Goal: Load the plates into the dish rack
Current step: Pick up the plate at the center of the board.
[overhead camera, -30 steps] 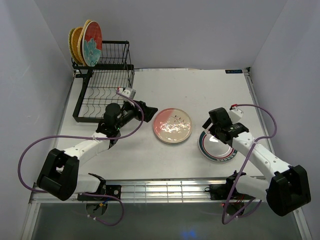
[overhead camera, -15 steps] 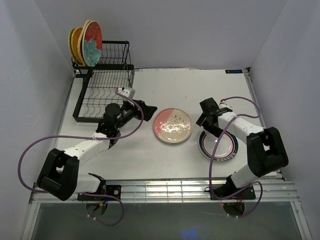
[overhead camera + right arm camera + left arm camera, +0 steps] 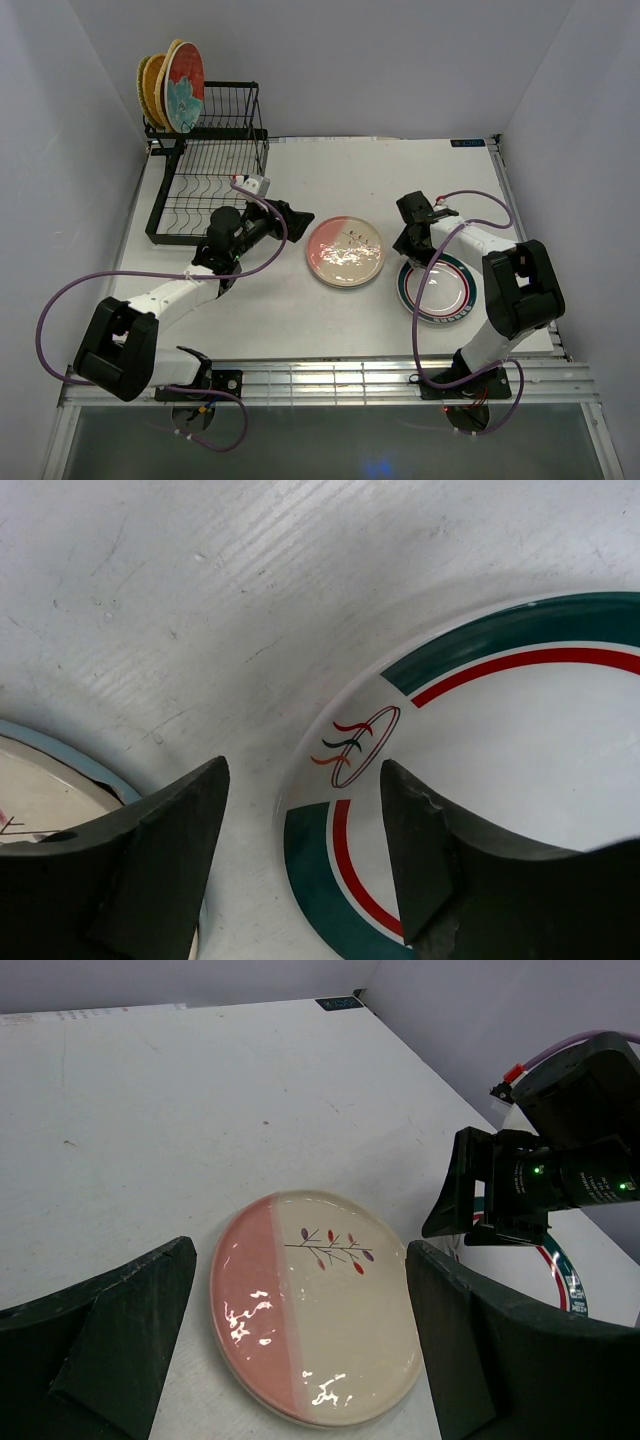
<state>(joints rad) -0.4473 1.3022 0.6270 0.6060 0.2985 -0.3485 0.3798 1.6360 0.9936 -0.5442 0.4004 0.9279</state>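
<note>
The right gripper (image 3: pixel 300 770) is standing part open. One finger is over bare tabletop and the other over the white plate with green rim rings (image 3: pixel 520 740), so it is straddling that plate's rim. A gap is showing on both sides of the rim, and it is holding nothing. The plate is lying flat near the table's (image 3: pixel 400 180) right edge, its rim close to the pink-and-white plate (image 3: pixel 345 250) but not touching it.

The left gripper (image 3: pixel 300 1250) is hanging wide open and empty. Its fingers (image 3: pixel 110 1340) are framing the pink-and-white plate from the left, clear of its rim.

A broad stretch of white tabletop is running behind both plates to the back wall. The dish rack (image 3: pixel 205 180) is sitting in the far left corner, hard against the side wall. Four plates (image 3: pixel 170 85) are standing on edge in its raised rear tier.
</note>
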